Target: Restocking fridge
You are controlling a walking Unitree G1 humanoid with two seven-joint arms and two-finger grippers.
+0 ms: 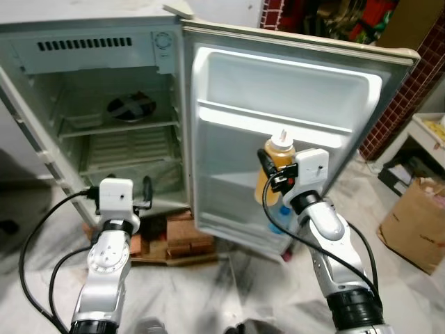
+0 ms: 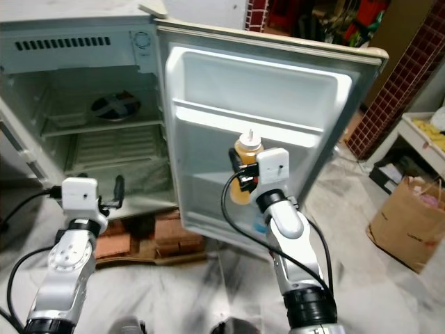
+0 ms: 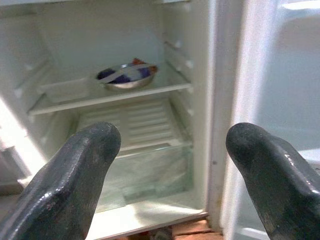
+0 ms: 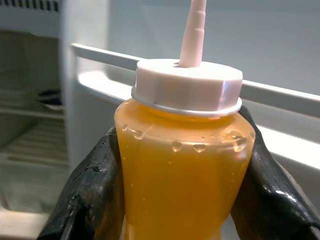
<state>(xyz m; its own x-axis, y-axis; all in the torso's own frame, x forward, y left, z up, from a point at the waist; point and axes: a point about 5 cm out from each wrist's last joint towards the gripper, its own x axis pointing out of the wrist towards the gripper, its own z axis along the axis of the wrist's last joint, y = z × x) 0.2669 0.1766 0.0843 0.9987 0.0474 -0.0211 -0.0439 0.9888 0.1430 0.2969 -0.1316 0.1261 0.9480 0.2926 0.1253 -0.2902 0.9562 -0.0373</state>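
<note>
Gripping an orange squeeze bottle (image 1: 277, 158), the right gripper (image 1: 272, 175) faces the fridge door (image 1: 229, 104); left gripper (image 3: 170, 165) spread, empty.

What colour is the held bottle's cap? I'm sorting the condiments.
White, clearest in the right wrist view: cap.

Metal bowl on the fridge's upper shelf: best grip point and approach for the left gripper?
Judging by the pose, pinch the near rim of the bowl from the open front. It sits upright and shallow on the shelf, and the left gripper already faces it, open.
</note>
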